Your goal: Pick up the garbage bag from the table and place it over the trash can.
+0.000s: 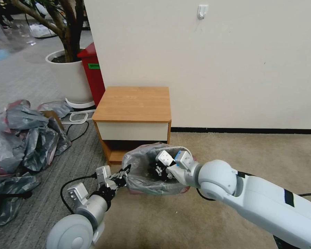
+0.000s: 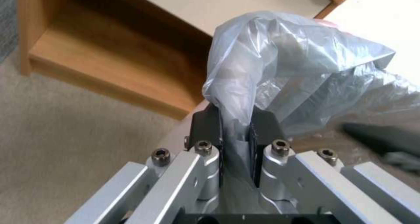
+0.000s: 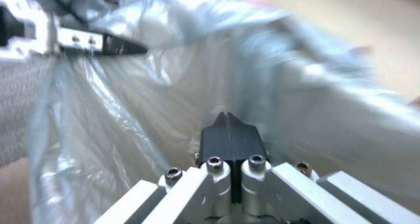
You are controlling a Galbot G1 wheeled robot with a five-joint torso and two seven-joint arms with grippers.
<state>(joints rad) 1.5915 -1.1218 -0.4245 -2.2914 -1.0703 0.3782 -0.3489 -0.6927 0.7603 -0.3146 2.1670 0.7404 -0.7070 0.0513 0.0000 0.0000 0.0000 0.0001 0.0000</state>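
Left gripper (image 2: 236,132) clamped; right gripper (image 3: 229,123) closed.

Heap of grey bags (image 1: 20,138) piled on the carpet, potted tree (image 1: 67,74) beside red bin (image 1: 92,74), white wall hook (image 1: 202,11)

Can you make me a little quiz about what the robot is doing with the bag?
1. True or false: the garbage bag lies on top of the table.
2. Which gripper pinches the bag's edge: A) left gripper B) right gripper
3. Fill in: the right gripper is pushed down ____ the bag, fingers closed together on nothing.

Key:
1. False. The bag is draped over the trash can on the floor in front of the table.
2. A. Plastic runs between its fingers.
3. inside
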